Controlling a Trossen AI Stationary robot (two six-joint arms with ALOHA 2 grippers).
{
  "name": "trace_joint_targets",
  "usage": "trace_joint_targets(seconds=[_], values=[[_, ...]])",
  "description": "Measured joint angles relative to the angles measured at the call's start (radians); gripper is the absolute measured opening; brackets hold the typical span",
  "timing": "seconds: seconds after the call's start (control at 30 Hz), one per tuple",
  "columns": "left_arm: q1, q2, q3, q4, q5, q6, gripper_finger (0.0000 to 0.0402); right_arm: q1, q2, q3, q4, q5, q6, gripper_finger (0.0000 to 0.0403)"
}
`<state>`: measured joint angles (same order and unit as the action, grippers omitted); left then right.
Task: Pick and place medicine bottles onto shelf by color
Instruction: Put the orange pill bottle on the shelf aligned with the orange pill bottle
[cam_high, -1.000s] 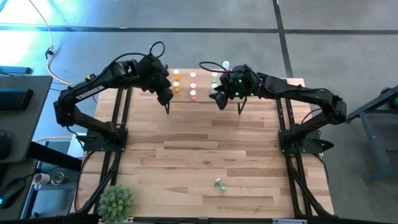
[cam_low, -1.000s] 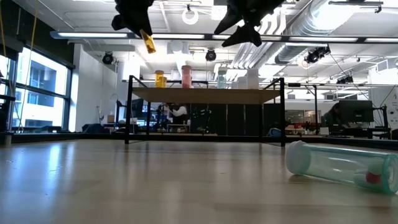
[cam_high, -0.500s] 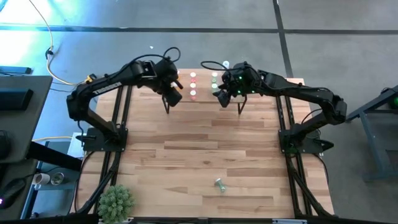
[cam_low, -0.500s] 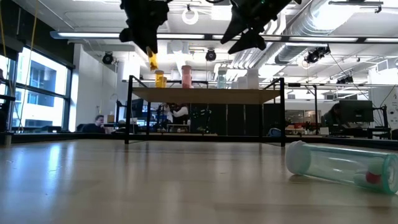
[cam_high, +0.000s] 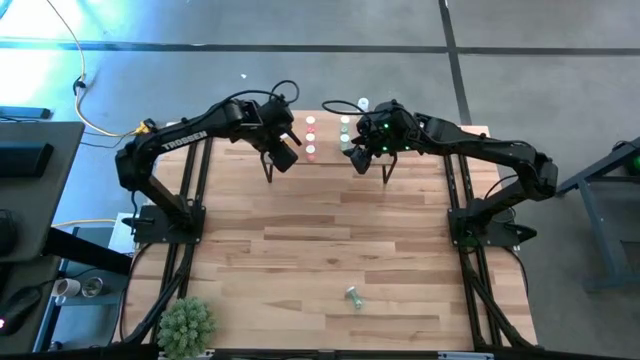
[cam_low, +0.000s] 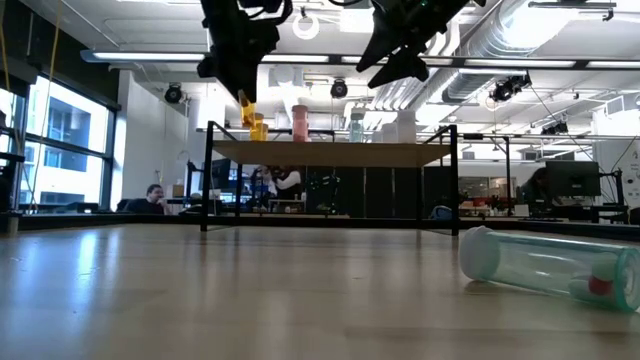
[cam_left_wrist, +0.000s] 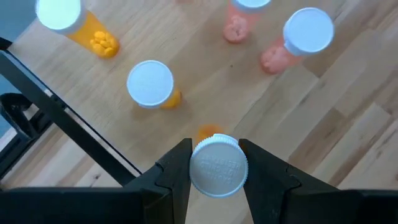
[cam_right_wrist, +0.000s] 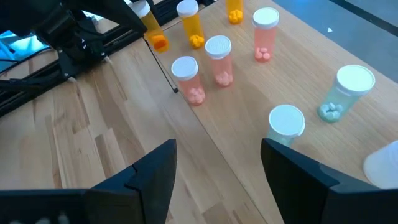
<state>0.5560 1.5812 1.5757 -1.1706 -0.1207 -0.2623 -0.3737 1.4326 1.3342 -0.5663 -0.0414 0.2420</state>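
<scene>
The shelf (cam_low: 340, 153), a light-wood board on black legs, stands at the table's far middle. On it stand orange bottles (cam_left_wrist: 152, 87), pink bottles (cam_right_wrist: 189, 78) and green bottles (cam_right_wrist: 345, 90), all white-capped. My left gripper (cam_high: 283, 157) hangs over the shelf's left part, shut on an orange bottle (cam_low: 246, 108). My right gripper (cam_right_wrist: 217, 155) is open above the shelf's near right side, holding nothing. One more bottle (cam_low: 545, 265), pale green, lies on its side near the table's front edge. My left gripper pinches the orange bottle's white cap (cam_left_wrist: 217, 167) between its two fingers, one on each side of the cap. The fingers come from above, slanting steeply down. The bottle hangs below them, slightly tilted, its bottom clear of the shelf board.
A green plant (cam_high: 187, 322) sits at the table's near left corner. The wide wooden tabletop (cam_high: 330, 240) lies between the shelf and the lying bottle. People sit in the room beyond the table.
My left gripper has come down and gone toward the shelf with the orange bottle, tipping more steeply downward; the bottle now hangs at the level of the standing orange bottles' caps. It stays shut on the cap.
</scene>
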Motion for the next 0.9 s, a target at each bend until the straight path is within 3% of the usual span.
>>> trace_joint_targets(seconds=[0.9], values=[[0.000, 0.060, 0.000, 0.005, -0.022, -0.015, 0.0113, 0.000, 0.000, 0.000, 0.001, 0.005, -0.016, 0.0224]])
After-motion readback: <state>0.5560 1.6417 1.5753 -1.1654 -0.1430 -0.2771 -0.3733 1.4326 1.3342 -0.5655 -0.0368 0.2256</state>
